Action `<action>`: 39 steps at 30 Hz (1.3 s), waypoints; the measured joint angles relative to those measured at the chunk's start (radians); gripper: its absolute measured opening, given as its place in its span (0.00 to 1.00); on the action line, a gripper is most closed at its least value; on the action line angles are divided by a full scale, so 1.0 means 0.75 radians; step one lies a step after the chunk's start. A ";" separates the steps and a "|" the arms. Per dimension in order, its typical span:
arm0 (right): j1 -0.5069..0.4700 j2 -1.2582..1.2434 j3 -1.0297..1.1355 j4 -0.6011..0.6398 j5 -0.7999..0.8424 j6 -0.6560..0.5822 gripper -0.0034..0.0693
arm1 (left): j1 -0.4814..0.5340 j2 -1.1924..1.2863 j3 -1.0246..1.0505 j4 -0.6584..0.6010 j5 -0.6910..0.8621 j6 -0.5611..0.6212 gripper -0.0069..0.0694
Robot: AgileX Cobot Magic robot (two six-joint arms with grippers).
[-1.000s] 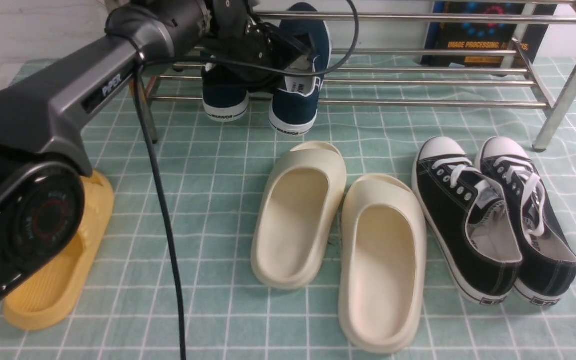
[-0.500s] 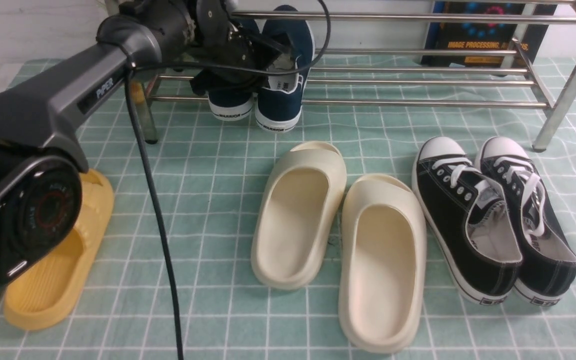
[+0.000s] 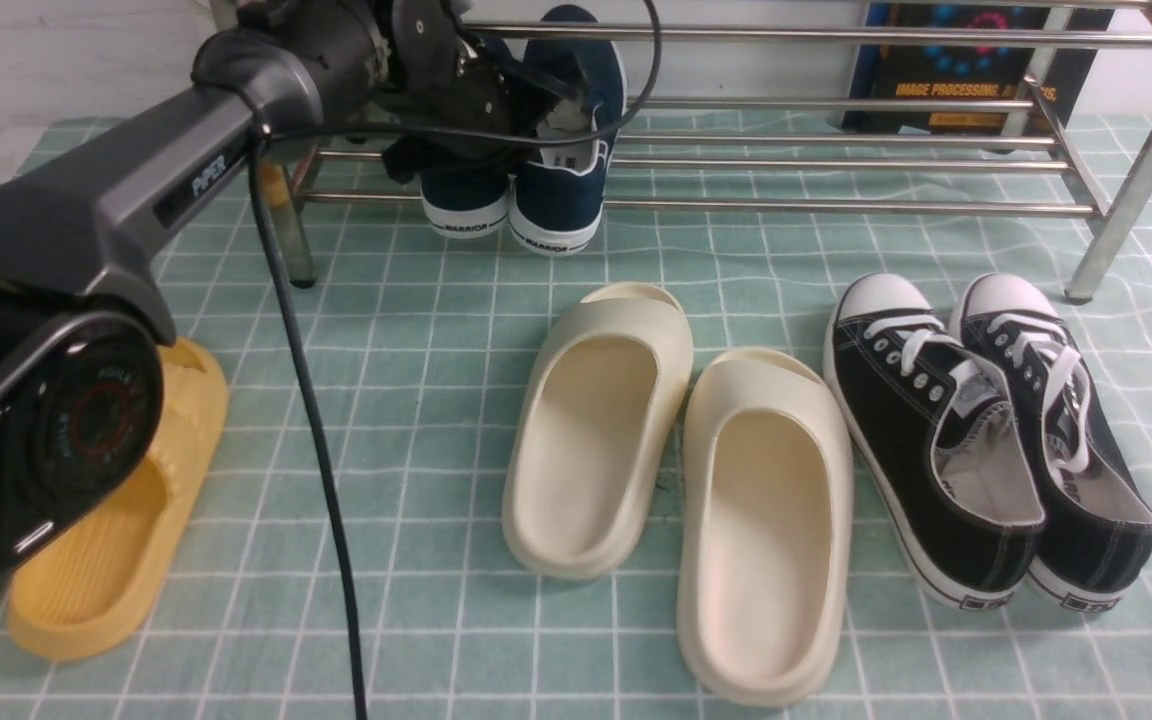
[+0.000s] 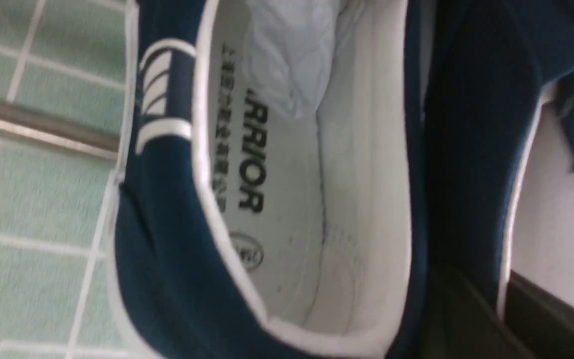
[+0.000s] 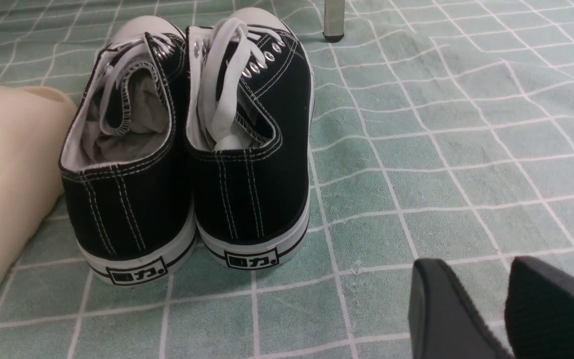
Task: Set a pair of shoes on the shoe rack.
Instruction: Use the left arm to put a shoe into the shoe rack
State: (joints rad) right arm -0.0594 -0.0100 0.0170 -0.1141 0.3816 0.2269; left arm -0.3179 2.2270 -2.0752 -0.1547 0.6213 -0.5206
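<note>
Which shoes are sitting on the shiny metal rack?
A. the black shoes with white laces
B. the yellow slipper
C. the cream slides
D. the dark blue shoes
D. The dark blue shoes rest across the low bars of the rack, while the cream slides, the black shoes and the yellow slipper all lie down in front of it.

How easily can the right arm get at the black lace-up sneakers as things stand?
Probably easily: the right gripper is just behind the heels of the black sneakers, with only bare checked cloth between.
</note>
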 joint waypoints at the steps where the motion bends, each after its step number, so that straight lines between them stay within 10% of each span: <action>1: 0.000 0.000 0.000 0.000 0.000 0.000 0.38 | 0.000 0.000 0.000 0.000 -0.004 0.002 0.21; 11: 0.000 0.000 0.000 0.000 0.000 0.000 0.38 | 0.002 -0.023 -0.086 0.023 0.098 0.033 0.48; 25: 0.000 0.000 0.000 0.000 0.000 0.000 0.38 | -0.037 -0.081 -0.094 0.061 0.532 0.268 0.08; 39: 0.000 0.000 0.000 0.000 0.000 0.000 0.38 | -0.098 0.090 -0.107 0.030 0.311 0.239 0.07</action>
State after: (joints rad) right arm -0.0594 -0.0100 0.0170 -0.1141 0.3816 0.2272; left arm -0.3914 2.2948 -2.1552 -0.1323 0.8546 -0.3415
